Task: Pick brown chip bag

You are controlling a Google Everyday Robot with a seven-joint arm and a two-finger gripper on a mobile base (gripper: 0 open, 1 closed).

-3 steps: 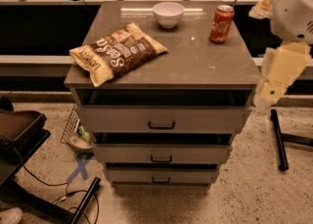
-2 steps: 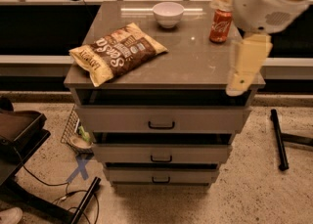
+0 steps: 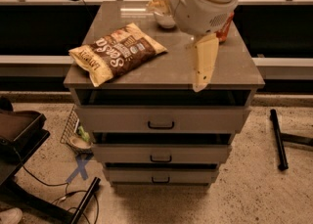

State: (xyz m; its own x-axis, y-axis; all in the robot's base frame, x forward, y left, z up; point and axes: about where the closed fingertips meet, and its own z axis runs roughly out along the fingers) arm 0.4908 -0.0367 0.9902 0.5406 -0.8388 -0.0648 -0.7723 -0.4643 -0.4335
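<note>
Hangs with gripper (image 3: 204, 66) over the counter's (image 3: 234, 66) front-right edge; fully open. Risks sweeping the brown chip bag (image 3: 115, 52) off the front-left corner if brought in sideways.

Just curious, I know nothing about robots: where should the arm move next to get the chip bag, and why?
Probably shift the tool left, toward the bag. The tool hangs over the right front of the cabinet top, well apart from the bag, which lies flat near the left front corner.
</note>
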